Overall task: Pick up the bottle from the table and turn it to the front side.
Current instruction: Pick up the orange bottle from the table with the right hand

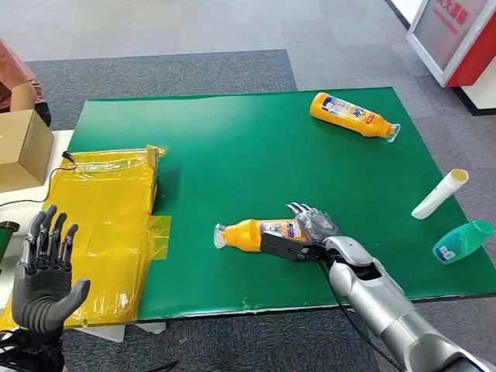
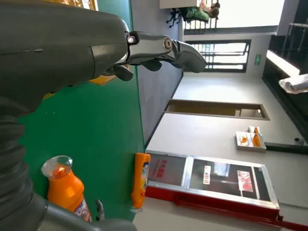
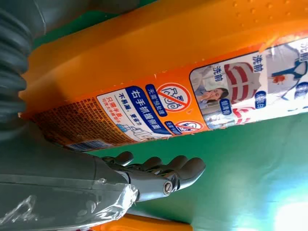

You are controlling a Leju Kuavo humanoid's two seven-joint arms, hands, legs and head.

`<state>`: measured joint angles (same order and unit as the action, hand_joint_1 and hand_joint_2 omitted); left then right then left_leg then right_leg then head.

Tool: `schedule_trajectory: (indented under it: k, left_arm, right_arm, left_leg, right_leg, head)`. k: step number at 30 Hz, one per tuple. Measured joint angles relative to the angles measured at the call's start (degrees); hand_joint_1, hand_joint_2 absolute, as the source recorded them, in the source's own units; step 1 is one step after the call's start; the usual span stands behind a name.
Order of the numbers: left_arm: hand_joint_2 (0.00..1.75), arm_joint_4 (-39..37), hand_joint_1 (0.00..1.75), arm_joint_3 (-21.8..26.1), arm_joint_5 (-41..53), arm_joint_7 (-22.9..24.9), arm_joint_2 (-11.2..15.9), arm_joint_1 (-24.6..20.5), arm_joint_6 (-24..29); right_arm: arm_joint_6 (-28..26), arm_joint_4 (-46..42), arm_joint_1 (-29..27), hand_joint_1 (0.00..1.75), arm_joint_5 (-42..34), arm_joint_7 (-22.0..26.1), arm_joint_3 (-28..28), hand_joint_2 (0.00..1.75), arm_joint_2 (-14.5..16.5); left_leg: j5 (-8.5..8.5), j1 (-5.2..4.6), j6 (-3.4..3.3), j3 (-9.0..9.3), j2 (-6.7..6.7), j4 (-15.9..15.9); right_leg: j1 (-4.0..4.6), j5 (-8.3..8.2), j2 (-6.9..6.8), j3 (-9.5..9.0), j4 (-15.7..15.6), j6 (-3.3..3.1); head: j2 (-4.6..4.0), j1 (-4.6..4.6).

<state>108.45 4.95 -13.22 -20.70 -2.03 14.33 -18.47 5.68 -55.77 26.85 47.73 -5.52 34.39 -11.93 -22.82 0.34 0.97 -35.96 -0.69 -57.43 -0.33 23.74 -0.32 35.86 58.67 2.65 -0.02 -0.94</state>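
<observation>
An orange bottle [image 1: 251, 234] lies on its side in the middle of the green mat [image 1: 246, 139], clear cap pointing left. My right hand [image 1: 307, 232] is at its base end, with the black wrist camera mount lying across the near side of the label and the fingers [image 1: 304, 211] reaching past the far side. In the right wrist view the bottle [image 3: 163, 62] lies close to the palm, label with warning icons showing, and the fingers [image 3: 160, 173] stretch out straight with a strip of mat between them and the bottle. My left hand [image 1: 43, 271] is raised at the near left, fingers spread, holding nothing.
A second orange bottle [image 1: 353, 115] lies at the mat's far right. A white tube [image 1: 439, 194] and a teal bottle [image 1: 462, 240] stand at the right edge. A yellow plastic bag [image 1: 99, 225] covers the left side, with a cardboard box [image 1: 20, 147] and a person's arm [image 1: 15, 81] beyond.
</observation>
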Motion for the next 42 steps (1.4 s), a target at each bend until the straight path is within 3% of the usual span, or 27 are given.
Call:
schedule_trajectory:
  k: [4,5,9,12,24,42]
  left_arm:
    - [1.75,0.0,0.0,-0.26,0.03,-0.01,0.16,0.0,0.0]
    - [1.75,0.0,0.0,-0.31,0.03,-0.02,0.2,0.0,0.0]
    - [1.75,0.0,0.0,-0.56,0.04,-0.21,0.41,0.0,0.08]
    - [1.75,0.0,0.0,-0.58,0.04,-0.34,0.51,0.0,0.12]
    - [1.75,0.0,0.0,-0.58,-0.16,-0.39,0.84,-0.07,0.28]
    - [1.75,-0.69,0.0,-0.51,-1.81,-1.71,2.02,-0.94,0.2]
  right_arm:
    - [0.01,0.57,0.26,0.0,0.13,0.02,0.32,1.75,0.05]
    - [0.04,0.7,0.33,0.17,0.19,0.07,0.42,1.75,0.06]
    - [0.2,1.15,0.67,1.27,0.44,0.5,0.87,1.75,0.09]
    - [0.25,1.38,0.85,1.72,0.5,0.69,1.11,1.75,0.14]
    - [0.08,1.65,1.28,1.75,-1.8,2.43,1.45,1.75,0.46]
    - [3.28,-4.45,-3.09,1.75,-27.43,11.71,-6.32,1.75,1.1]
  left_leg:
    - [0.02,0.0,-0.01,0.04,0.0,0.0]
    - [0.02,0.0,-0.02,0.04,0.0,0.0]
    - [0.04,0.0,0.0,0.06,0.0,0.0]
    - [0.05,0.0,0.01,0.06,0.0,0.0]
    - [0.07,0.0,0.02,0.06,0.0,0.0]
    - [0.06,0.0,0.03,0.01,0.0,0.0]
  right_leg:
    - [0.0,-0.01,0.0,-0.04,0.0,0.0]
    - [0.0,-0.01,0.0,-0.05,0.0,0.0]
    - [0.0,-0.04,0.0,-0.05,0.0,0.0]
    - [0.0,-0.04,0.0,-0.05,0.0,0.0]
    - [0.0,-0.04,0.0,-0.04,0.0,0.0]
    - [0.0,-0.04,0.0,0.0,0.01,0.0]
  head:
    - [0.0,0.01]
    - [0.0,0.0]
    - [0.0,0.01]
    - [0.0,0.0]
    - [0.0,0.0]
    - [0.0,0.01]
